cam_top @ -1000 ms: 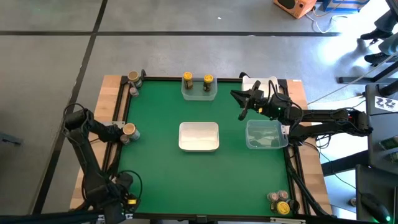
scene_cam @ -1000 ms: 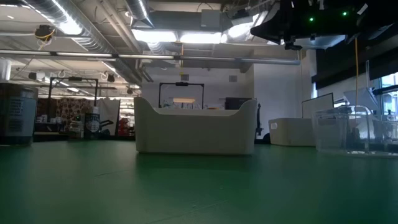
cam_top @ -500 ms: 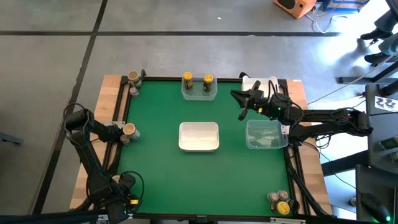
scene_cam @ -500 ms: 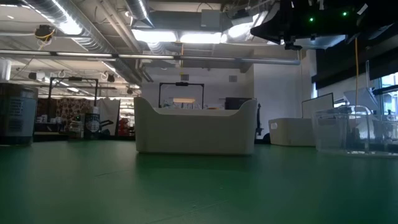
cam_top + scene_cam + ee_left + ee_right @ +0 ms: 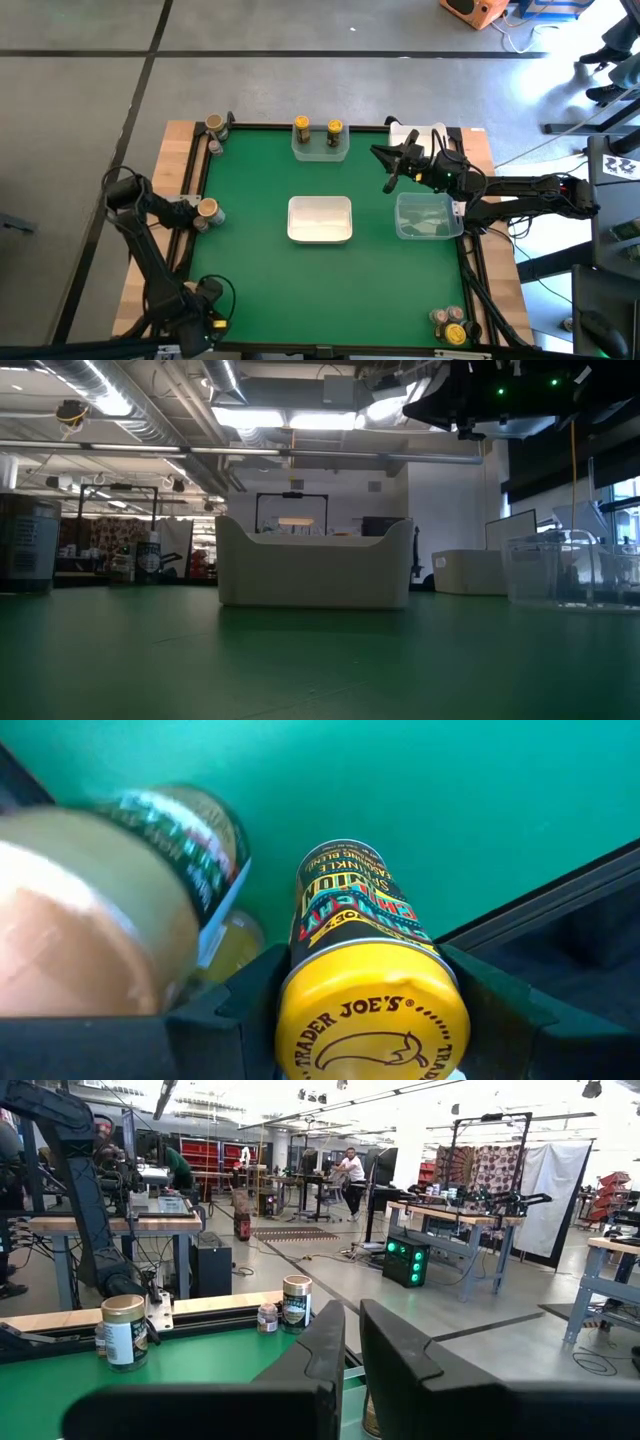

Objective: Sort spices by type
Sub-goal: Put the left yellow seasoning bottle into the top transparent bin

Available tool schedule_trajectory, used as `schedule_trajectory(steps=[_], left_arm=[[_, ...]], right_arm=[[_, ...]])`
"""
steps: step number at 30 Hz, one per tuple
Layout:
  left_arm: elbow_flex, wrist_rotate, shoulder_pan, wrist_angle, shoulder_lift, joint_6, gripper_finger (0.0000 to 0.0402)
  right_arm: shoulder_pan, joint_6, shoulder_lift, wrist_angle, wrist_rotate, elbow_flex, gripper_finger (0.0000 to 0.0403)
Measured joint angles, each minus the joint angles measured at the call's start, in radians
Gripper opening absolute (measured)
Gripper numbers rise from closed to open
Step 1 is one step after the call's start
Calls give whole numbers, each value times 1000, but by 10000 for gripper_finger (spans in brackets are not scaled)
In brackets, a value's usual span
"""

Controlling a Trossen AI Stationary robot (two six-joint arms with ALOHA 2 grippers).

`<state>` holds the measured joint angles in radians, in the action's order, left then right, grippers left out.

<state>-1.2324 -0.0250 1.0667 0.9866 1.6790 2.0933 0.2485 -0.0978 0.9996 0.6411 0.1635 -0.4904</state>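
Note:
The spices are small jars. One with a yellow cap [image 5: 372, 1025] is just being lifted off the green mat between the fingers of my left gripper [image 5: 365, 1020], at the table's left edge. My left gripper [image 5: 192, 212] points down and hides that jar in the high view. A tan-capped jar [image 5: 208, 209] [image 5: 90, 920] stands right beside it. Two yellow-capped jars [image 5: 301, 127] [image 5: 334, 127] stand at the far clear tub [image 5: 320, 148]. My right gripper [image 5: 392, 172] [image 5: 350, 1350] hangs shut and level above the mat, holding nothing. My left gripper has the yellow-capped jar pinched between its two fingers at the sides of its upper end, by the cap [image 5: 290, 1010]. The fingers [image 5: 235, 1015] come from above, pointing down. The jar is upright with its bottom just leaving the green mat.
A white tub [image 5: 320, 219] sits mid-table and a clear tub [image 5: 428, 216] to its right. More jars stand at the far left corner [image 5: 214, 125] and the near right corner [image 5: 450, 325]. A black frame [image 5: 560, 910] edges the mat close to the held jar.
My left arm has bent a little lower over the jars at the table's left edge, while its gripper stays above the same spot. The jars and tubs have kept their places.

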Motion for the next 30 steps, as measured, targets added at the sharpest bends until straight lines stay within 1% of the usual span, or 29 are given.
schedule_trajectory(steps=[4, 7, 12, 16, 19, 23, 30], left_arm=[[0, 4, -51, 7, -9, -99, 208], [-2, 4, -105, 46, -26, -173, 208], [-10, 25, -221, 121, -61, -365, 208], [-33, 56, -338, 170, -85, -560, 209], [-62, 98, -440, 203, -91, -727, 209], [-109, 129, -576, 210, -95, -945, 210], [-229, 136, -813, 225, -95, -1296, 210]], right_arm=[[0, 0, 0, 0, 0, 0, 39], [0, 11, 0, -11, -1, 0, 39], [0, 11, 0, -13, -3, 0, 39], [0, 11, 0, -9, -4, 0, 39], [1, 11, 0, -13, -6, 0, 39], [1, 11, 0, -11, -6, 0, 39], [1, -20, 0, 6, 1, 0, 39]])
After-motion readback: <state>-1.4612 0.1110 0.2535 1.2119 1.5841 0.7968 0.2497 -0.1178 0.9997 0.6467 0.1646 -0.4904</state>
